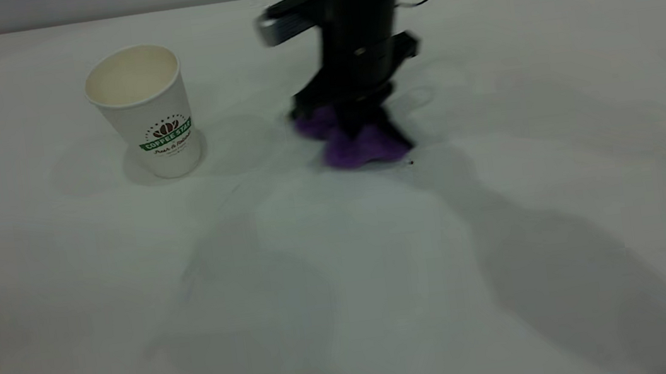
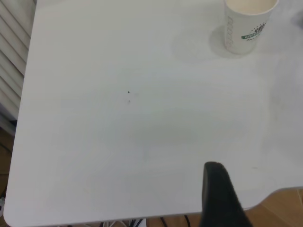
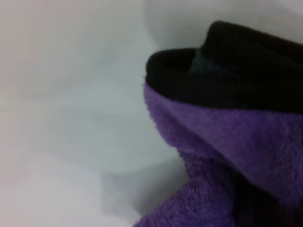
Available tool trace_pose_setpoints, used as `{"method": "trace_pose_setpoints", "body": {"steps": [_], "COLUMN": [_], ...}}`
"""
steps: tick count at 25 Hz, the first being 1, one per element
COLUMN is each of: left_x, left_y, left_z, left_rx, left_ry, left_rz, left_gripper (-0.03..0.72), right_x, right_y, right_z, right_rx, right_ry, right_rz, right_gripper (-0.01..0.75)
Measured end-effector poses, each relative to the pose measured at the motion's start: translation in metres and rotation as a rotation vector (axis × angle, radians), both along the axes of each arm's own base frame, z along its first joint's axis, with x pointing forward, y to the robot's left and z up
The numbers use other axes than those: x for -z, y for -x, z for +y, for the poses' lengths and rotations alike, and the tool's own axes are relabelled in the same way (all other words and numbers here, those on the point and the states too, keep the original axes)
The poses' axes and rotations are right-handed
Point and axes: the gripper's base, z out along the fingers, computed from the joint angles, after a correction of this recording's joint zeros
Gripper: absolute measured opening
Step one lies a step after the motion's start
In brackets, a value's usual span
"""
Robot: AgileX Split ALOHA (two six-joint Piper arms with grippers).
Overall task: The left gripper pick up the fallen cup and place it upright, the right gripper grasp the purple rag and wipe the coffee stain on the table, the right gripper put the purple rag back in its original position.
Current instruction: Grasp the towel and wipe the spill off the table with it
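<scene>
1. Cup (image 1: 144, 108): step 1 looks done. You can see it upright on the table (image 1: 345, 287), towards the far-left corner, mouth up, nothing gripping it.
2. Its look: white textured paper, cream inside and empty, green-brown coffee logo facing the ext. cam; a row of small grey boxes shows on its side in the left wrist view.
3. Left gripper (image 2: 220, 196): only one dark finger shows, hanging over a table edge, well apart from the cup. You can't tell if its fingers are apart or together.
4. Right gripper (image 1: 357, 122): pointing straight down near the far edge, about mid-table, fingers clamped on the rag (image 1: 359, 144) and pressing it onto the surface.
5. Rag: bunched, not folded flat now; fluffy purple pile bulges out either side of the fingers, black edging shows close up in the right wrist view.
6. Stain: you can't see it in any view. Judgement: either it's under the rag or already wiped off; can't say which. A tiny dark speck (image 1: 411, 163) just beside the rag isn't it.
7. Progress, as a judgement: you're in step 2, the wipe.
8. Left to do: finish wiping, check the spot is clean, then put the rag back at its orig. place and let go.
</scene>
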Motion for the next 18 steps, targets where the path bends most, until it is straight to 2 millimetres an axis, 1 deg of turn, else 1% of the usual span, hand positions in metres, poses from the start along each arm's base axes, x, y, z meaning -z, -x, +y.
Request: {"method": "trace_pose_setpoints", "body": {"steps": [3, 6, 9, 13, 16, 18], "left_x": [0.000, 0.000, 0.000, 0.000, 0.000, 0.000], "left_y": [0.000, 0.000, 0.000, 0.000, 0.000, 0.000], "left_z": [0.000, 0.000, 0.000, 0.000, 0.000, 0.000], "left_rx": [0.000, 0.000, 0.000, 0.000, 0.000, 0.000], "left_ry": [0.000, 0.000, 0.000, 0.000, 0.000, 0.000], "left_rz": [0.000, 0.000, 0.000, 0.000, 0.000, 0.000], "left_gripper": [0.461, 0.461, 0.461, 0.461, 0.461, 0.461], "right_x": [0.000, 0.000, 0.001, 0.001, 0.000, 0.001], "right_y": [-0.012, -0.019, -0.023, -0.027, -0.029, -0.029], "right_z": [-0.034, -0.065, -0.090, -0.115, -0.130, -0.134], "right_rx": [0.062, 0.118, 0.166, 0.217, 0.248, 0.257], "right_ry": [0.057, 0.093, 0.122, 0.143, 0.157, 0.162], "right_rz": [0.055, 0.118, 0.176, 0.229, 0.254, 0.269], "right_gripper": [0.076, 0.078, 0.080, 0.083, 0.091, 0.109]}}
